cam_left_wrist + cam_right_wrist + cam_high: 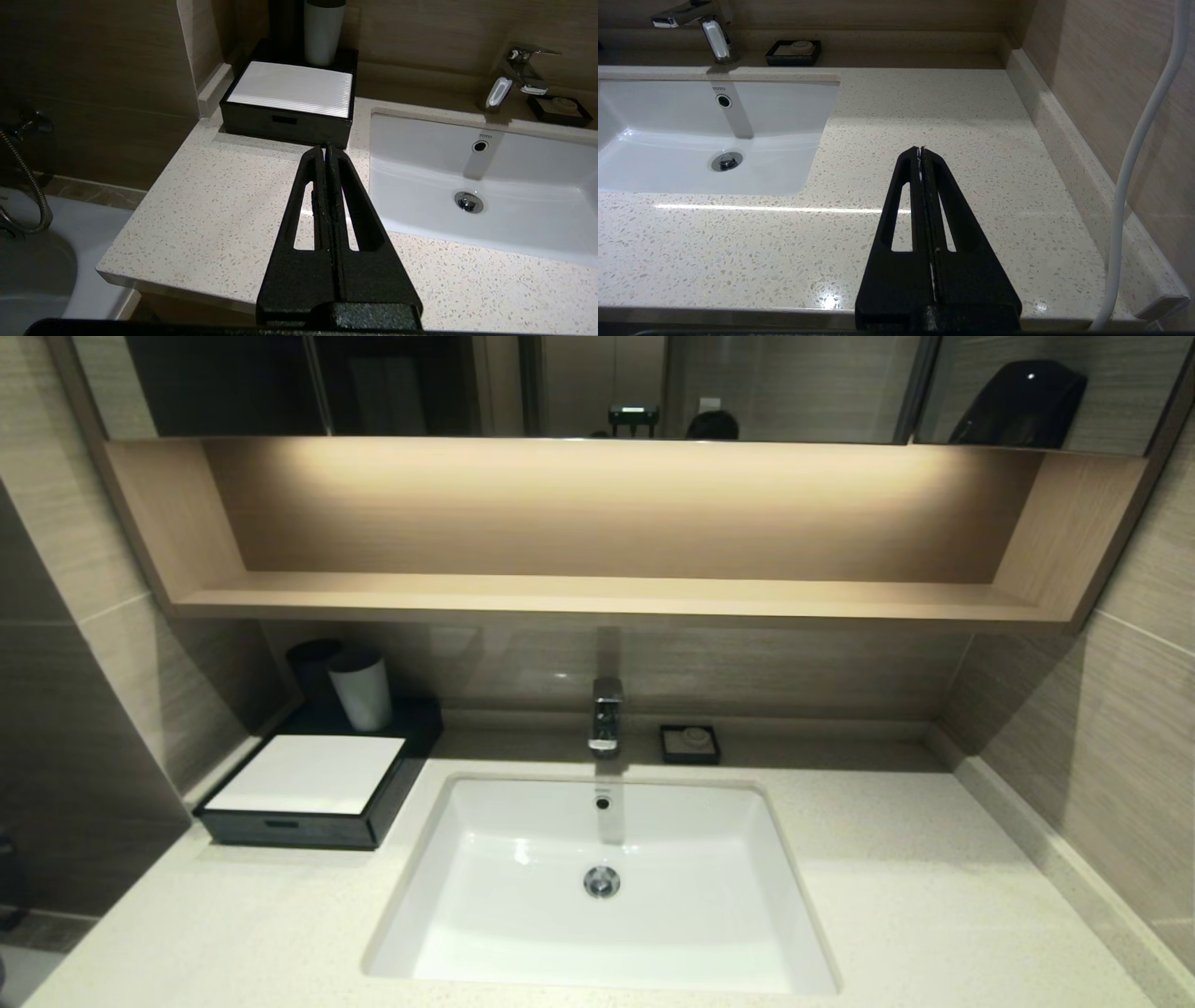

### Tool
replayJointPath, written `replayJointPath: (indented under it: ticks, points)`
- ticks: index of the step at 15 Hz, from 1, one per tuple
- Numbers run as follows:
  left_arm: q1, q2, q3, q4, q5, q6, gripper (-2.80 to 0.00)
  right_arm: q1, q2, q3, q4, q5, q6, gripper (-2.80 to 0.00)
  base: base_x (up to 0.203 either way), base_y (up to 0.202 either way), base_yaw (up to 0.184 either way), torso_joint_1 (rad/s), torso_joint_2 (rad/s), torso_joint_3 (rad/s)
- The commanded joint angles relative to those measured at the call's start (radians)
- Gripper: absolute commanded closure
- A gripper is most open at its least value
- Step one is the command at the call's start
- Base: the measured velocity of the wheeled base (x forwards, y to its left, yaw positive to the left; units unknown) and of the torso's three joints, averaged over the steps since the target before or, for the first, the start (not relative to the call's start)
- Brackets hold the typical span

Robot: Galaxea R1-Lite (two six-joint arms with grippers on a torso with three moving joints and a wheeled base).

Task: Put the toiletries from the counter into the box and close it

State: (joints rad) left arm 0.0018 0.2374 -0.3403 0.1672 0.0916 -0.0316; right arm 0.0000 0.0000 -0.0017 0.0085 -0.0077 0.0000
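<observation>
The black box (pixel 308 803) with its white top panel stands at the back left of the speckled counter (pixel 934 896), its drawer front flush and shut (pixel 285 122). No toiletries but the soap in its dish show on the counter in any view. My left gripper (pixel 324 148) hangs shut and empty over the counter's front left part, short of the box. My right gripper (pixel 920 150) is shut and empty above the counter to the right of the basin. Neither gripper shows in the head view.
A white basin (pixel 602 882) with a chrome tap (pixel 605 714) is set into the middle of the counter. A small black soap dish (pixel 689 744) sits behind it. A white cup (pixel 359 689) and a dark cup stand on the back part of the box. A white cable (pixel 1134 163) hangs by the right wall.
</observation>
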Motion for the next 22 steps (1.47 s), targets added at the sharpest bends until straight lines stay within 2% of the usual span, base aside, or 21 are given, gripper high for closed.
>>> replayJointPath:
  ticks: [1,3,9,12,16,22]
  points:
    - [-0.008,-0.043,0.014,-0.006,-0.003,0.004,0.00,0.000,0.000,0.000,0.000,0.000,0.000,0.00,0.000,0.000,0.000,0.000,0.00,0.000]
    - [-0.006,-0.093,0.044,-0.007,-0.007,0.012,0.00,0.000,0.000,0.000,0.001,0.000,0.000,0.00,0.000,0.000,0.000,0.000,0.00,0.000]
    - [-0.004,-0.237,0.124,-0.019,-0.021,0.091,0.00,0.000,0.000,0.000,0.000,0.000,0.000,0.00,0.000,0.000,0.000,0.000,0.00,0.000]
    - [-0.004,-0.239,0.163,-0.113,-0.021,0.095,0.00,0.000,0.000,0.000,0.000,0.000,0.000,0.00,0.000,0.000,0.000,0.000,0.00,0.000]
    - [-0.003,-0.239,0.287,-0.264,-0.024,0.099,0.00,0.000,0.000,0.000,0.001,0.000,0.000,0.00,0.000,0.000,0.000,0.000,0.00,0.000]
    - [-0.003,-0.239,0.339,-0.273,-0.044,0.095,0.00,0.000,0.000,0.000,-0.001,0.000,0.000,0.00,0.000,0.000,0.000,0.000,0.00,0.000]
